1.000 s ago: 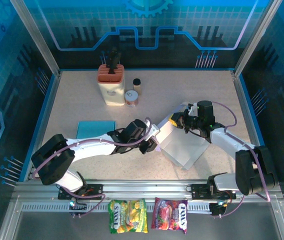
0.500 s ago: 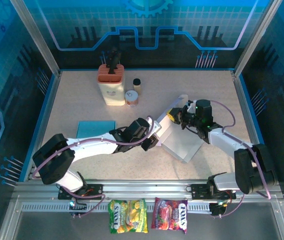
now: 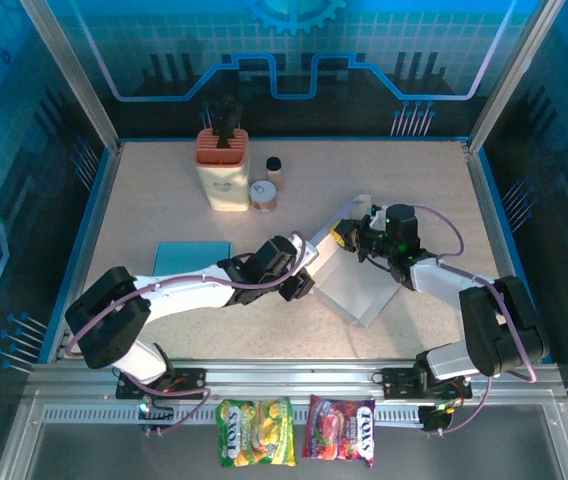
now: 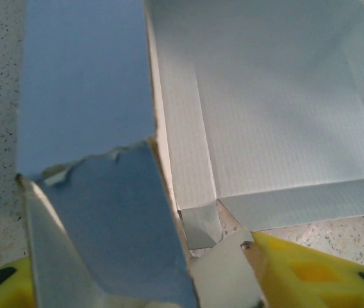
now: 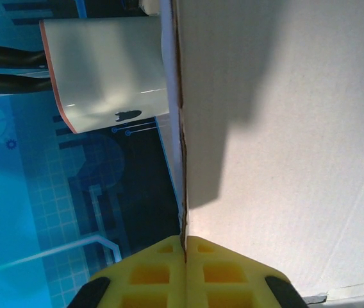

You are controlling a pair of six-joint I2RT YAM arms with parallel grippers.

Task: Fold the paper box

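At mid-table, right claw (image 5: 184,242) pinches paper box (image 3: 364,292) flap; left claw (image 4: 137,256) parted astride wall.

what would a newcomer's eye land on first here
The half-folded paper box sits mid-table with both arms meeting over it. The right gripper pinches its raised flap, and the left gripper straddles a blue wall. Two bright snack packets lie by the near rail.
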